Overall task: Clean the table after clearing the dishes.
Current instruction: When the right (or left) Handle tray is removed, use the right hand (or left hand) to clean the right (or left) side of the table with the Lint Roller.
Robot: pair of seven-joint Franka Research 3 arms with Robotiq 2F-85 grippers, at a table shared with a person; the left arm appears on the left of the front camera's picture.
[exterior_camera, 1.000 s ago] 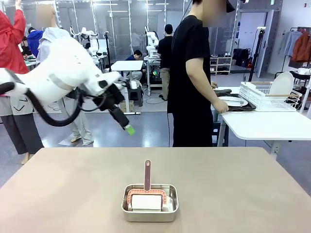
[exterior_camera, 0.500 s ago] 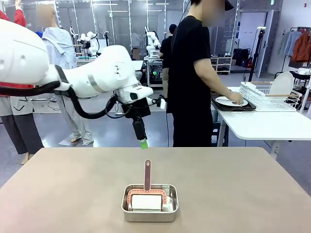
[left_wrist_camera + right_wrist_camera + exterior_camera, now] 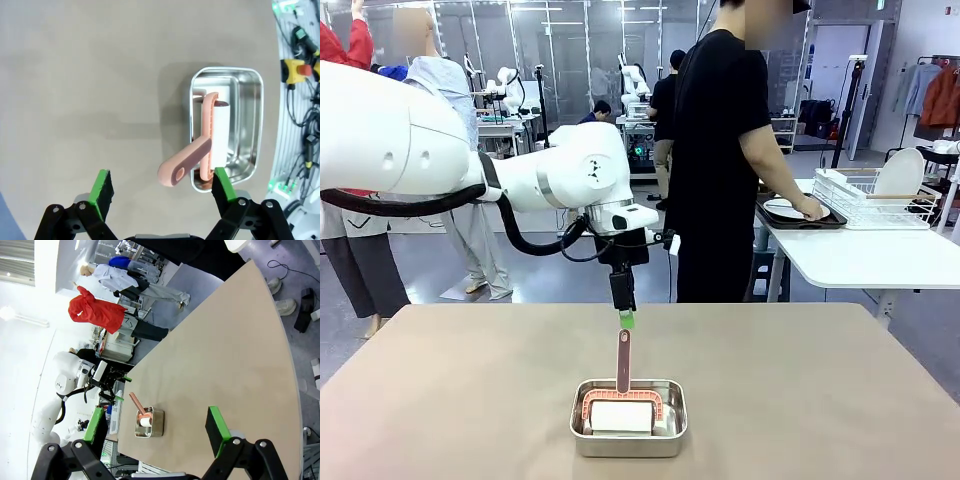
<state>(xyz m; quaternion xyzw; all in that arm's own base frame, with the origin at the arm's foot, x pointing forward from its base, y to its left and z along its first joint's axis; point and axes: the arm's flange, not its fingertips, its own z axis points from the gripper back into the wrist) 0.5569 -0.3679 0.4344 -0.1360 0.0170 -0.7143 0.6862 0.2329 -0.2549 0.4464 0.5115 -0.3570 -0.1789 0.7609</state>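
Above the table point(image 3: 470, 380), the left jaws are hanging apart just over the pink roller handle point(image 3: 623, 360) in the steel pan point(image 3: 628, 446); the right jaws are gaping too. The dishes point(image 3: 785, 209) are sitting on the white side table point(image 3: 860, 255), under a person's hand point(image 3: 810, 206).

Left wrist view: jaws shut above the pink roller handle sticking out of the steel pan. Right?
No. The left gripper has its jaws open, wide apart, above the pink roller handle sticking out of the steel pan. The left wrist view shows it.
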